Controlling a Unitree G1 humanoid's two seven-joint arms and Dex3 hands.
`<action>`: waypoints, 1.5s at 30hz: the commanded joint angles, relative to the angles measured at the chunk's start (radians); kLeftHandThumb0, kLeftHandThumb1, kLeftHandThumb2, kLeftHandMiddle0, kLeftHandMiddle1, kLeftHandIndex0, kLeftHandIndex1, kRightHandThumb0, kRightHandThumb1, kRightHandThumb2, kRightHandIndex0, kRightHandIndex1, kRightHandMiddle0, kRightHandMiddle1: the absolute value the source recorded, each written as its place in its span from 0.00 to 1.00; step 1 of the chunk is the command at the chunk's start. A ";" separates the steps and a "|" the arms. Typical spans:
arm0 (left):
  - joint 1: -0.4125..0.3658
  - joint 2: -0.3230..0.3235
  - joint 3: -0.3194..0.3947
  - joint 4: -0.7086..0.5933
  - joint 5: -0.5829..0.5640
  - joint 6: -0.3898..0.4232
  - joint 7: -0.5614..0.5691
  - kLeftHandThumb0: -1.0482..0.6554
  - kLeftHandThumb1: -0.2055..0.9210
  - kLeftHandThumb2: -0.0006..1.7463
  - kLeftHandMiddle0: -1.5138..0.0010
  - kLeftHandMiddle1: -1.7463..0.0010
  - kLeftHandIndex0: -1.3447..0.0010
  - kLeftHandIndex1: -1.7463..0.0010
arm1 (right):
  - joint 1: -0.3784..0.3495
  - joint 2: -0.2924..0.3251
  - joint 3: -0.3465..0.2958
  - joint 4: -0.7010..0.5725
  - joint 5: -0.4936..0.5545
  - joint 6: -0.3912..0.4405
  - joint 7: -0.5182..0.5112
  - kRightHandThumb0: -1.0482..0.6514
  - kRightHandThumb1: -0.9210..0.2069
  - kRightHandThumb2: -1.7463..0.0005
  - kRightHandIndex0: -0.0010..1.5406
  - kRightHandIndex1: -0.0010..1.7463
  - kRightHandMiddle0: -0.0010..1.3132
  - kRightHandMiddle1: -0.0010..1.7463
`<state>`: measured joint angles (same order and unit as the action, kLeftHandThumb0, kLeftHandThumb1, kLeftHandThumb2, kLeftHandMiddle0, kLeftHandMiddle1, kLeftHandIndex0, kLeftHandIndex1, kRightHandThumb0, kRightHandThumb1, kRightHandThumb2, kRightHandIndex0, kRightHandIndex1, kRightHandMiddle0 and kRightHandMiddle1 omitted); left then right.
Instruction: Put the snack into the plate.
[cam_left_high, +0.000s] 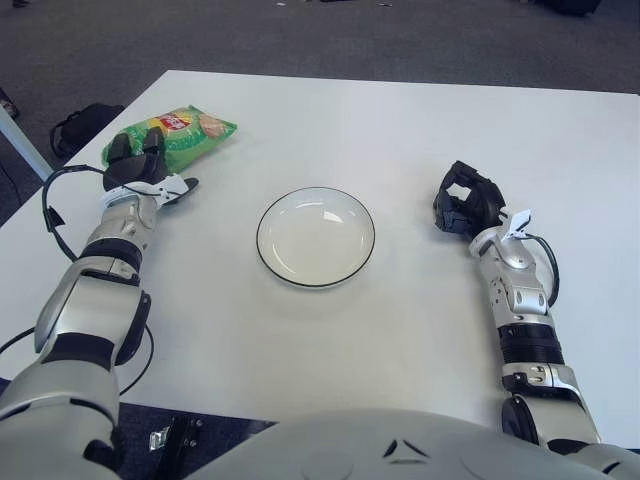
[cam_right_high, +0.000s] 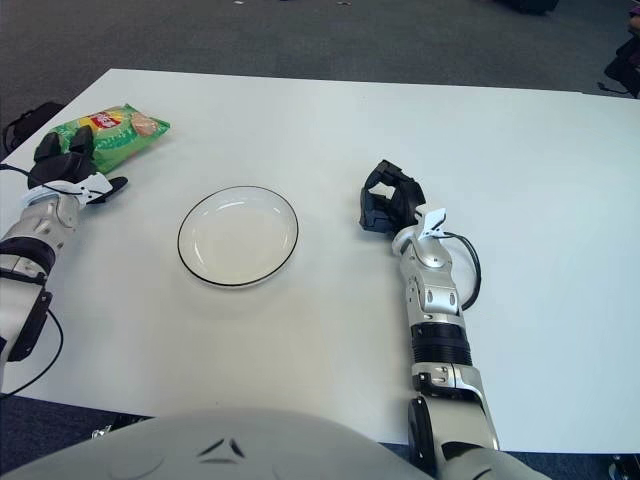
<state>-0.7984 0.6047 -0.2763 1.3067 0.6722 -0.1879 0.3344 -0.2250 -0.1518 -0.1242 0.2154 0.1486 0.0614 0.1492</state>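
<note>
Desk (cam_left_high: 420, 110): white, carries everything, dark floor around it.

Plate (cam_left_high: 315, 236): white with dark rim, mid-desk, nothing in it. Snack not delivered yet.

Snack (cam_left_high: 185, 134): green chip bag, far-left part of the desk, well apart from the plate. Lies flat-ish, long axis pointing toward the desk centre.

Left hand (cam_left_high: 137, 166): at the bag's near-left end, dark fingers (cam_left_high: 150, 150) lying over that end. Looks like contact, but can't tell whether they've closed on it or just sit on top.

Right hand (cam_left_high: 465, 203): shows right of the plate, fingers curled in, holding nothing. Idle.

Risks, my read:
- Grip sits at one end of a puffy, slick bag. If the fingers only pinch film, it slides out on lift or swings and drops short of the plate.
- Bag is near the desk's left edge; a push instead of a grasp could shove it off.
- Squeezing hard enough to hold may crush the contents.
- Bag looks about as long as the plate is wide, so a sloppy release leaves it hanging over the rim or tips the plate.
</note>
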 joint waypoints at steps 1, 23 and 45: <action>-0.006 0.003 -0.002 0.034 -0.024 -0.057 -0.048 0.01 1.00 0.31 0.96 0.98 1.00 0.95 | 0.066 0.003 0.015 0.039 0.001 0.078 0.017 0.32 0.59 0.21 0.82 1.00 0.50 1.00; -0.009 -0.015 -0.118 0.050 0.032 -0.039 0.095 0.53 0.44 0.69 0.49 0.20 0.65 0.01 | 0.069 -0.004 0.024 0.024 0.005 0.092 0.068 0.31 0.63 0.17 0.83 1.00 0.54 1.00; -0.008 0.040 -0.163 -0.022 0.023 -0.267 0.216 0.61 0.31 0.85 0.47 0.08 0.62 0.00 | 0.063 -0.012 0.026 0.016 -0.003 0.118 0.060 0.31 0.62 0.18 0.83 1.00 0.53 1.00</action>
<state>-0.8384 0.6410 -0.4226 1.3014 0.6804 -0.3891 0.5348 -0.2151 -0.1705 -0.1132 0.1798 0.1522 0.1079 0.2088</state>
